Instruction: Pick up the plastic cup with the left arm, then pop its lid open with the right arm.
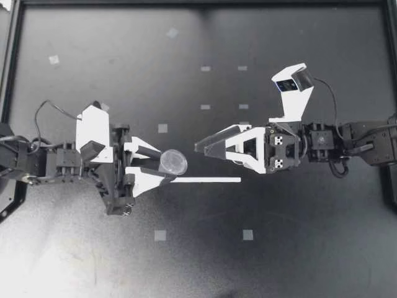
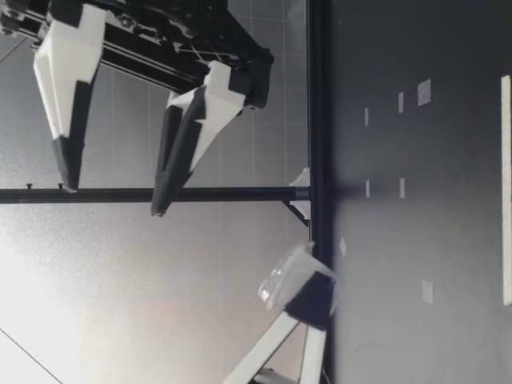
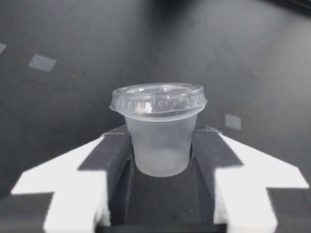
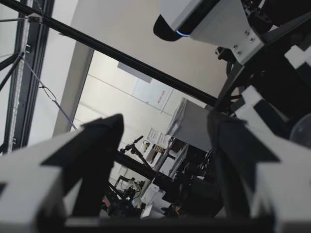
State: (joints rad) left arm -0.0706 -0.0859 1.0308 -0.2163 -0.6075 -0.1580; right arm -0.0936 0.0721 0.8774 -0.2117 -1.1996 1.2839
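My left gripper is clamped on a small translucent cup, one black-padded finger pressed to each side of its body. The left wrist view shows the cup sitting between them below its clear lid. The lid is snapped on and has a ridged rim. I can make out no lettering on the lid or the cup. From table height the cup looks tipped a little in the grip, and its base is clear of the table. It sits left of the table's middle. Just beside the gripper's nearer finger a flat white strip lies on the table, running right, and it is nearer to the low camera than the cup. My right gripper faces the cup from the right, close to it but apart, with its fingers spread wide and holding nothing. The low view shows it raised well above the surface. Small pale tape squares dot the dark table. Past the right fingers, sheets hang on a far wall, their print too small to read.
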